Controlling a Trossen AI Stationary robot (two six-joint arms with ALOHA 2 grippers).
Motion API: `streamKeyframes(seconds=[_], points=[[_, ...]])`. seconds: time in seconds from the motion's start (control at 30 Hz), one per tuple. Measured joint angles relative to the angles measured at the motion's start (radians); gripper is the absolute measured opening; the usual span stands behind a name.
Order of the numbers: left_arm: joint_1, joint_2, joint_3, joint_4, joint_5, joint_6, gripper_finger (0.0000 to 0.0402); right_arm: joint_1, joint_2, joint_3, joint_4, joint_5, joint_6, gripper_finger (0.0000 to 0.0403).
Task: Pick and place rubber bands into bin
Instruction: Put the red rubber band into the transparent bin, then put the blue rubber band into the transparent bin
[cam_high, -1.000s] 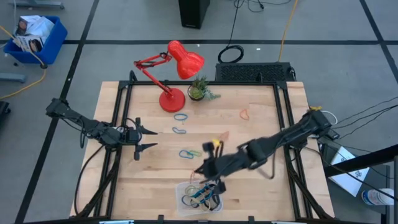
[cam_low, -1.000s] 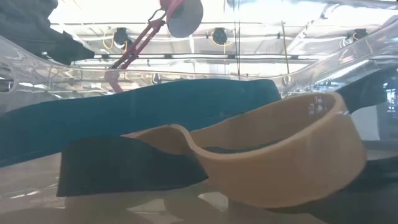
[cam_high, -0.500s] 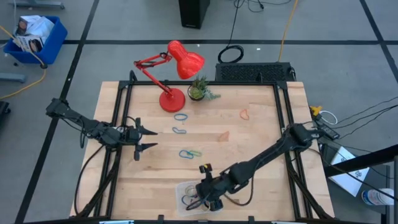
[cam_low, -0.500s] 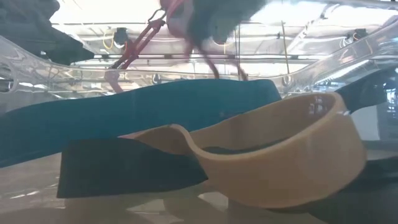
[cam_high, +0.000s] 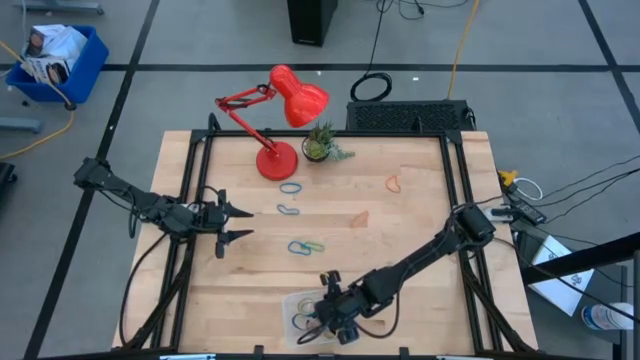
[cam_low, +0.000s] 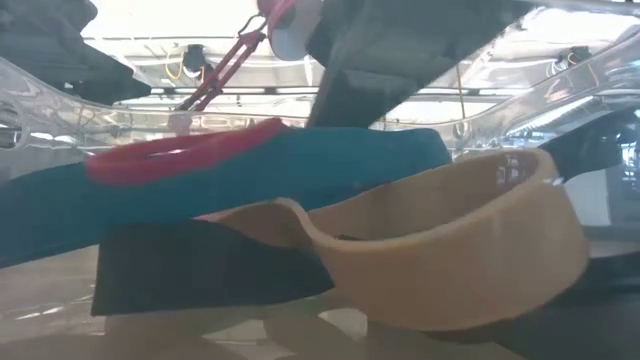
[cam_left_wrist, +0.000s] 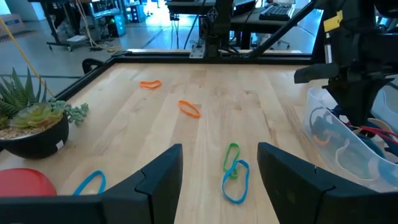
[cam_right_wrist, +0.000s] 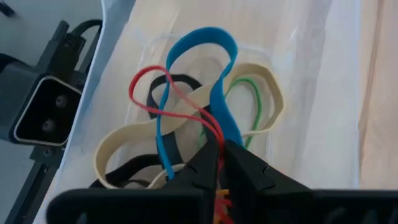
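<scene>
Right gripper (cam_high: 338, 322): low in the frame's centre in the high view, down over the bin (cam_high: 300, 303). A second ago it stood higher, above the tray; it has since dropped in.
Right gripper, finger state: in the right wrist view the two dark fingertips (cam_right_wrist: 219, 163) stand nearly together, pinching a thin red band (cam_right_wrist: 163, 94). The grip looks to be only just beginning to ease; the band is not yet free.
Red band: new to the bin. In the low view a red loop (cam_low: 180, 158) now lies across the blue band at upper left, where none lay half a second ago.
Bin contents: blue band (cam_right_wrist: 211, 87), tan band (cam_right_wrist: 261, 93), green band (cam_right_wrist: 252, 102) and a black band (cam_right_wrist: 163, 87) piled together under the red one.
Meaning for the task: I judge this delivery all but done; release and withdrawal remain.
Left gripper (cam_high: 226, 222): left of centre in the high view, hovering over bare table, fingers wide apart, holding nothing, unmoved over the last second.
Bands outstanding: a blue and green pair (cam_high: 305, 246) at mid-table, two blue loops (cam_high: 289, 198) above them, one orange (cam_high: 393, 184) at upper right, another orange (cam_left_wrist: 189, 109) shown in the left wrist view.
Other items: red lamp (cam_high: 285, 110) and potted plant (cam_high: 320, 145), top centre of the table.
</scene>
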Motion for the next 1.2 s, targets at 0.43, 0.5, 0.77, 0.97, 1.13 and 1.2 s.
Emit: streamKeyframes(seconds=[0.43,0.5,0.77,0.97,1.13,1.2], points=[[0.000,0.000,0.000,0.003,0.000,0.000,0.0214,-0.003,-0.100,-0.001,-0.052,0.031,-0.032,0.0158],[0.000,0.000,0.000,0.003,0.000,-0.003,0.0214,-0.010,-0.161,-0.001,-0.086,0.030,-0.044,0.0165],[0.000,0.000,0.000,0.003,-0.001,-0.006,0.0214,-0.042,-0.401,-0.001,-0.160,0.033,-0.111,0.0168],[0.000,0.000,0.000,0.008,-0.001,-0.008,0.0214,-0.049,-0.516,-0.001,-0.183,0.031,-0.113,0.0166],[0.000,0.000,0.000,0.051,-0.003,-0.030,0.0214,-0.050,-0.566,-0.001,-0.236,0.032,-0.116,0.0165],[0.000,0.000,0.000,0.072,-0.004,-0.037,0.0214,-0.053,-0.591,-0.001,-0.281,0.057,-0.121,0.0163]])
